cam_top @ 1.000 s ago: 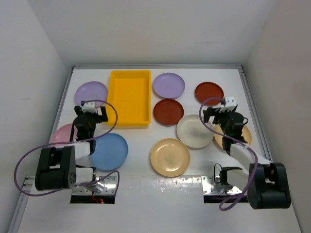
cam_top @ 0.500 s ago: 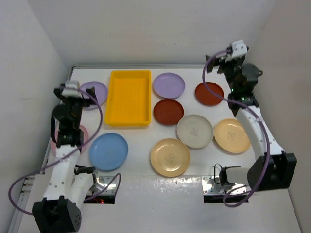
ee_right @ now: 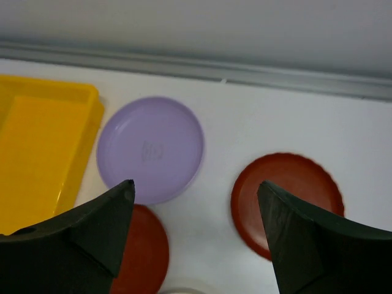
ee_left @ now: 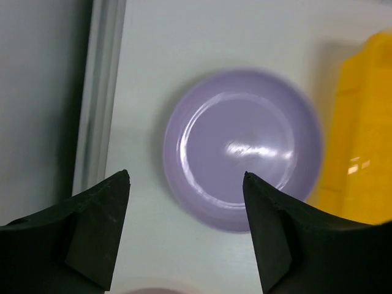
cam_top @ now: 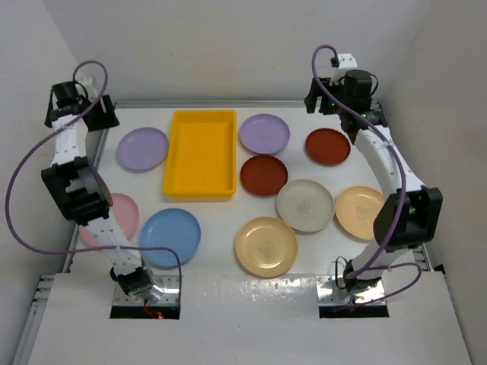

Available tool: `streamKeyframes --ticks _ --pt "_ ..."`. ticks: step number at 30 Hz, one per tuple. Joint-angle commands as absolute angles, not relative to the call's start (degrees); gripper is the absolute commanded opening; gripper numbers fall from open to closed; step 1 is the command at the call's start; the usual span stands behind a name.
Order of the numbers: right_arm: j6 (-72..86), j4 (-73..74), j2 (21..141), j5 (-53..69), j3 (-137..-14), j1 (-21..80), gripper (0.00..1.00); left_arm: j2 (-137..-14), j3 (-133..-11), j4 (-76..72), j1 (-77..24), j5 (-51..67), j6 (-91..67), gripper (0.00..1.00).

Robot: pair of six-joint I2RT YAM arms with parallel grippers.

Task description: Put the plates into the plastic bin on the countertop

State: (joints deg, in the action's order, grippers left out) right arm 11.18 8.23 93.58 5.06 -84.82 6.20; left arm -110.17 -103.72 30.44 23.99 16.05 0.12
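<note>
Currently, the left jaws are released above a lilac round plastic plate (ee_left: 242, 150) lying beside the yellow rectangular plastic bin (ee_left: 361, 141). The right jaws, also released, hang over a second lilac plate (ee_right: 150, 149) and a dark red plate (ee_right: 288, 202) on the white desk (cam_top: 221, 220).

Overhead camera looks down on the whole countertop (cam_top: 221, 220) from high behind. Both wrist cameras face downward, nearer, covering that frame's upper part; all share the plastic bin (cam_top: 202, 152).
</note>
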Motion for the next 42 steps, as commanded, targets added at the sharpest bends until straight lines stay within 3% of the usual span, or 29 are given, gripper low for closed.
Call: streamKeyframes --ticks 1,3,9,12,13,14,18,19,20,33,42 --pt "15.9 19.4 96.6 2.7 -90.2 9.0 0.82 -116.9 -108.2 40.2 24.6 12.4 3.7 0.77" --pt "13.6 22.1 97.6 0.3 -90.3 10.6 0.87 -120.4 -108.7 40.2 24.6 8.5 4.3 0.78" --pt "11.7 26.6 98.5 -6.2 -89.8 17.6 0.87 -130.3 -111.3 40.2 24.6 6.8 6.0 0.78" --pt "12.8 26.2 97.1 -7.5 -88.5 19.1 0.86 -131.7 -109.3 38.0 24.6 5.5 6.0 0.72" --pt "13.5 26.1 96.8 -7.6 -88.1 19.8 0.86 -131.7 -108.7 38.0 24.6 5.5 6.0 0.67" --pt "13.8 25.0 96.1 -8.7 -86.9 20.2 0.86 -132.5 -108.1 38.0 24.6 6.3 5.5 0.53" --pt "14.8 23.0 93.8 -9.9 -85.5 20.9 0.86 -132.5 -107.0 38.0 24.6 8.6 4.2 0.18" --pt "15.2 22.8 93.6 -10.1 -85.5 20.9 0.86 -132.5 -107.0 38.0 25.1 9.2 3.7 0.04" --pt "15.4 22.4 93.4 -10.0 -85.5 20.7 0.86 -132.5 -108.0 38.0 25.1 9.2 3.2 0.00" --pt "25.6 25.6 96.1 -0.7 -86.4 14.9 0.86 -118.6 -126.3 34.5 26.9 11.7 -4.7 0.00" --pt "25.7 29.3 97.5 -7.5 -87.4 14.3 0.84 -110.9 -116.8 32.4 12.0 18.9 -3.3 0.00"
